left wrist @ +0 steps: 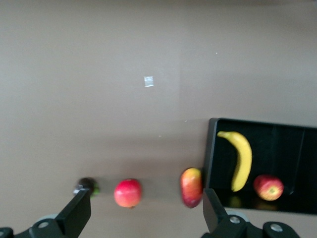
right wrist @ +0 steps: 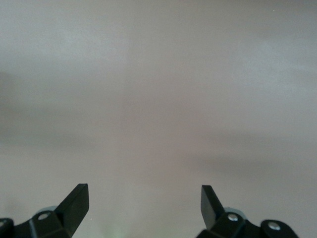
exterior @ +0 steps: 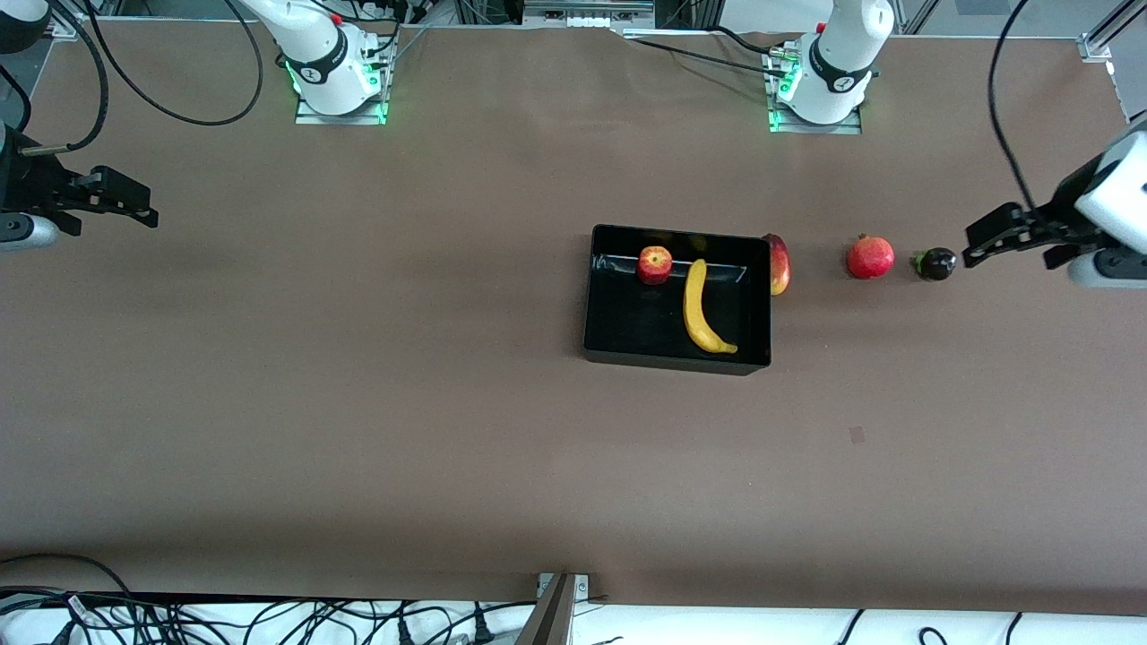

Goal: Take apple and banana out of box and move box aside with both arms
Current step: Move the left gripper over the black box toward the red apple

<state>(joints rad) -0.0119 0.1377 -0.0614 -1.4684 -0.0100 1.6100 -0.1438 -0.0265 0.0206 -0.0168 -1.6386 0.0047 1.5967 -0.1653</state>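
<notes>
The black open-top box (exterior: pixel 668 361) stands mid-table. The red apple (exterior: pixel 655 264) and the yellow banana (exterior: pixel 703 309) lie in it, the apple at the wall nearest the robots' bases. My left gripper (exterior: pixel 973 247) is open and empty, up in the air over the table's left-arm end, beside a small dark purple fruit (exterior: pixel 935 263). The left wrist view shows its fingers (left wrist: pixel 146 208) apart, and the box (left wrist: pixel 210 148), banana (left wrist: pixel 241 158) and apple (left wrist: pixel 268 187). My right gripper (exterior: pixel 143 210) is open and empty over bare table at the right-arm end (right wrist: pixel 143 201).
A red-yellow oval fruit (exterior: pixel 779 263) lies against the box's outer wall on the left arm's side. A red pomegranate (exterior: pixel 870 257) lies between it and the purple fruit. In the left wrist view the oval fruit (left wrist: pixel 191 187), pomegranate (left wrist: pixel 128 193) and purple fruit (left wrist: pixel 88 185) show.
</notes>
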